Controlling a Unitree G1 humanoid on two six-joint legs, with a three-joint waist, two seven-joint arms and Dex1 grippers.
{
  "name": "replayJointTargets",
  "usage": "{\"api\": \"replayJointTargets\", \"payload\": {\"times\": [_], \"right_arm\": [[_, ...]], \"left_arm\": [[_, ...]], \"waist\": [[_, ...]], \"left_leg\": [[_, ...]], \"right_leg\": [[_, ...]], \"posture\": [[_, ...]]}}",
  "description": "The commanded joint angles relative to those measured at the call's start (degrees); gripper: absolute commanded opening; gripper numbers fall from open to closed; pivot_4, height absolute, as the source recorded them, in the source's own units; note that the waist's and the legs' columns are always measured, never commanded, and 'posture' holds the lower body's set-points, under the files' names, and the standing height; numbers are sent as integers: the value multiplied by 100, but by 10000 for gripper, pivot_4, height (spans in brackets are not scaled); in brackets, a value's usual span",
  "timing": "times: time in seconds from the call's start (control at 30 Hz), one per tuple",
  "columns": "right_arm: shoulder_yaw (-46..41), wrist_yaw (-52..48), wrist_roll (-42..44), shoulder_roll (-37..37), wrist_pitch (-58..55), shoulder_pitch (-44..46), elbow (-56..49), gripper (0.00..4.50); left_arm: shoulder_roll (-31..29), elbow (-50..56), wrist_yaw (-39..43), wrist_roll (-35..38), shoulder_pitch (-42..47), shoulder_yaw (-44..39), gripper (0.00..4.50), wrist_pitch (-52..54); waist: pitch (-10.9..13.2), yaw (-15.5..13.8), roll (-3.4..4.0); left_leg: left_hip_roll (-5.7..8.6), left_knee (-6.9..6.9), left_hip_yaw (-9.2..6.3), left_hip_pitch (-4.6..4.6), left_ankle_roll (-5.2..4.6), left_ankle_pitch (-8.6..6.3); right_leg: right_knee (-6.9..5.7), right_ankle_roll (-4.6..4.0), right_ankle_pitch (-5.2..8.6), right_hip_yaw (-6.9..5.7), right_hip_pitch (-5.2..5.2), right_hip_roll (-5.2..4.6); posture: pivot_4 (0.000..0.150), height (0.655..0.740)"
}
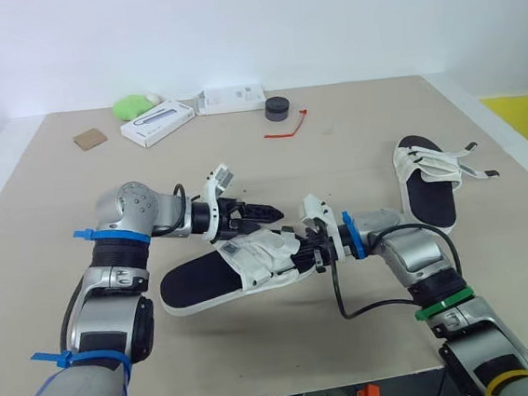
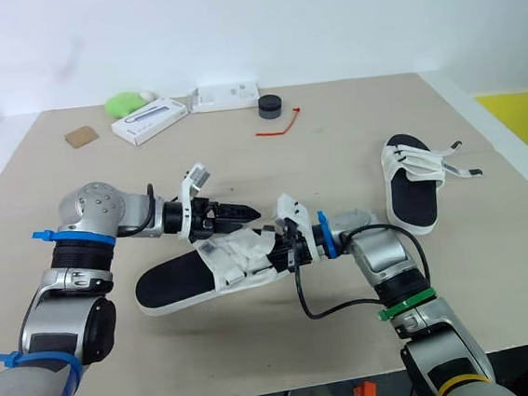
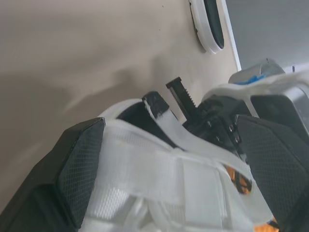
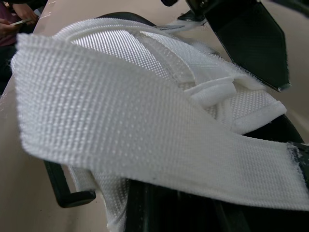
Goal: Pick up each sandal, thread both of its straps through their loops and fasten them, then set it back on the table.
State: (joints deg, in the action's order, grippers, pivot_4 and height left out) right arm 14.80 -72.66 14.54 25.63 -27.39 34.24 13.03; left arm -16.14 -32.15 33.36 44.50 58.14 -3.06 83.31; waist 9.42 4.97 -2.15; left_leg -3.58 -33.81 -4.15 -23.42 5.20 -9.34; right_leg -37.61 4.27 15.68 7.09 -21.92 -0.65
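A black-soled sandal [image 1: 197,281] with white straps [image 1: 268,256] sits at the near middle of a tan table [image 1: 362,142], between the robot's two arms. Its heel end points toward the robot's left. The strap end seems slightly raised, with a shadow underneath.

The left gripper [image 1: 270,214] reaches in from the robot's left, just above the straps. In the left wrist view its two black fingers [image 3: 77,169] are spread wide apart, and the white webbing lies between them.

The right gripper [image 1: 314,249] meets the strap end of the sandal from the robot's right. In the right wrist view one wide white strap crosses close in front of the camera. Whether this gripper is clamped on the strap cannot be told.

A second sandal [image 1: 428,185] lies flat, well apart to the robot's right, its straps hanging loose over the side.

Along the far edge of the table are a green object [image 1: 133,105], two white boxes [image 1: 157,122] [image 1: 231,98], a small black round object [image 1: 277,109], a red tie [image 1: 287,126] and a brown card square [image 1: 91,139].
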Motion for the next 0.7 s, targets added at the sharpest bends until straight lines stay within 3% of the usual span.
{"api": "replayJointTargets", "payload": {"times": [0.03, 0.27, 0.7], "right_arm": [[294, 202, -261, 55, -258, -308, 232, 0], [267, 246, -246, 67, -304, -322, 183, 0], [260, 279, -216, 85, -346, -330, 156, 0]], "left_arm": [[280, -327, 369, -143, 248, 194, 44590, -88], [476, -606, 874, -344, 494, 330, 44590, -83], [124, -656, 1361, -911, 547, 815, 44590, -276]], "waist": [[0, -1, 0], [1, 8, 2], [0, 11, 2]], "left_leg": [[0, 0, 0, 0, 0, 0], [0, 0, 0, 0, 7, -5], [0, 3, 0, 0, 10, -7]], "right_leg": [[2, 0, 0, 0, 0, 0], [4, 2, 4, 1, 1, 0], [5, 2, 7, 1, 1, 0]], "posture": [[1500, 7400], [1500, 7400], [1500, 7400]]}}
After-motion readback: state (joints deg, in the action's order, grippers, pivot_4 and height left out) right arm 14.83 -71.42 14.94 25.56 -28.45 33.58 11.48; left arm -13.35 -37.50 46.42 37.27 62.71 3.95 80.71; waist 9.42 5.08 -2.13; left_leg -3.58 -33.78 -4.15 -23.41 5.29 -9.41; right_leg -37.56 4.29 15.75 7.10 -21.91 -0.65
